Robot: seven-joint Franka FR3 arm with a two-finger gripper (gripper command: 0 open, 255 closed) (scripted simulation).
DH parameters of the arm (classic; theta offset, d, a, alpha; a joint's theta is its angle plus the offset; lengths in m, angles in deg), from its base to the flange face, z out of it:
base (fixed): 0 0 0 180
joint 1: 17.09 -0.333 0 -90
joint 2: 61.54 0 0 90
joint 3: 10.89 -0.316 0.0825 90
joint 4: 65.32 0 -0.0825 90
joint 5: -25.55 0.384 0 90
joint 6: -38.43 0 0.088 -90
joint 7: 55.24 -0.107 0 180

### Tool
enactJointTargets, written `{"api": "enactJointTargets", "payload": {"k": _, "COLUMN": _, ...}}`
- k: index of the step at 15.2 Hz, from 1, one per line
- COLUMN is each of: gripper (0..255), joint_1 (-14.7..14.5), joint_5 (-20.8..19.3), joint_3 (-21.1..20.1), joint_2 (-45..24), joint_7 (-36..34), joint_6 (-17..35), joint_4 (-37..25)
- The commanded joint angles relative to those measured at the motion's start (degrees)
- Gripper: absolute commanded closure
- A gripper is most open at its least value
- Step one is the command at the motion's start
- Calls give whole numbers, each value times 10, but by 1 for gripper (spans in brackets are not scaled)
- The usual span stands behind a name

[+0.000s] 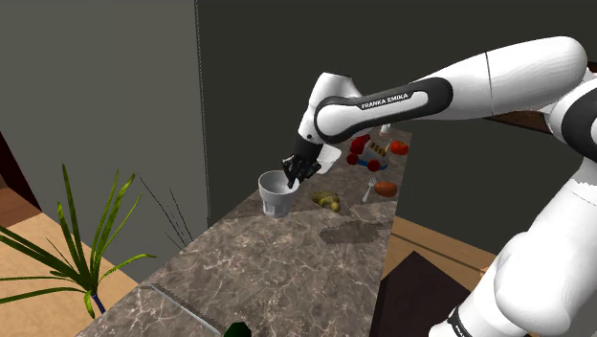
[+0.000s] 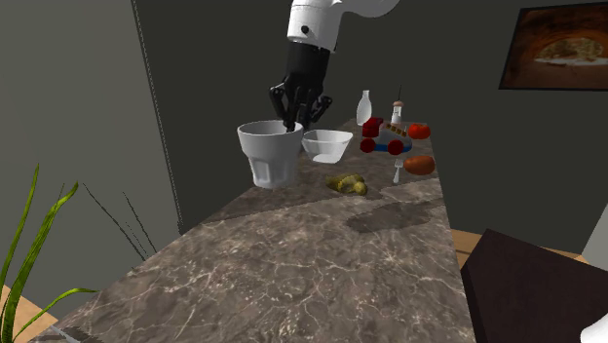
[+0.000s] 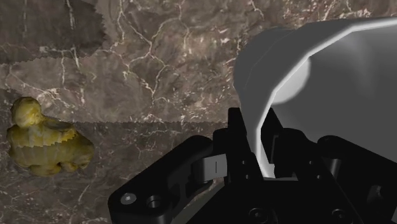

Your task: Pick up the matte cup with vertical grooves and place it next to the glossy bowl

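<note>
Now in the jaws: the cup point(image 3: 331, 83), pinched by its rim with one finger inside the wall and one outside. The jaws are narrow, closed on that thin wall.
Cup's place: hanging from the jaws over the bench point(image 2: 292, 263), near the long edge by the dark wall and just short of the bowl point(image 2: 326, 146). Its shadow lies apart from it on the stone, so I judge it clear of the bench.
Cup's look: pale grey and dull, with upright grooves round its lower part.
Step in hand: carrying the cup to a spot beside the bowl.
Doing it well: a rim pinch lets a cup swing, so travel slowly and keep it upright. Choose bare stone just beside the bowl, away from the yellow lump point(image 2: 348, 183). Lower until the base sits flat before letting go, and leave a gap so the outer finger does not knock the bowl.
Wrist view gives: the fingers either side of the rim, which the other views leave unclear.
Second exterior view gives: cup and bowl side by side, with the bottle point(image 2: 363, 107) and red things point(image 2: 395, 136) toward the far end.
Shoulder view gives: the arm's reach, though there the jaws stand before the bowl.
</note>
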Motion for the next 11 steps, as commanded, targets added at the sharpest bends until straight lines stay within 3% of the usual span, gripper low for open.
{"api": "enactJointTargets", "payload": {"k": 1, "gripper": 255, "joint_1": 0, "joint_5": 0, "joint_3": 0, "joint_2": 6, "joint_7": -1, "joint_6": -16, "joint_4": -10}}
{"api": "enactJointTargets", "payload": {"k": 4, "gripper": 255, "joint_1": 1, "joint_5": 0, "joint_3": 1, "joint_2": 12, "joint_7": -3, "joint_6": -33, "joint_4": -22}}
{"api": "enactJointTargets", "payload": {"k": 11, "gripper": 255, "joint_1": 45, "joint_5": 5, "joint_3": 45, "joint_2": -34, "joint_7": 86, "joint_6": -58, "joint_4": -81}}
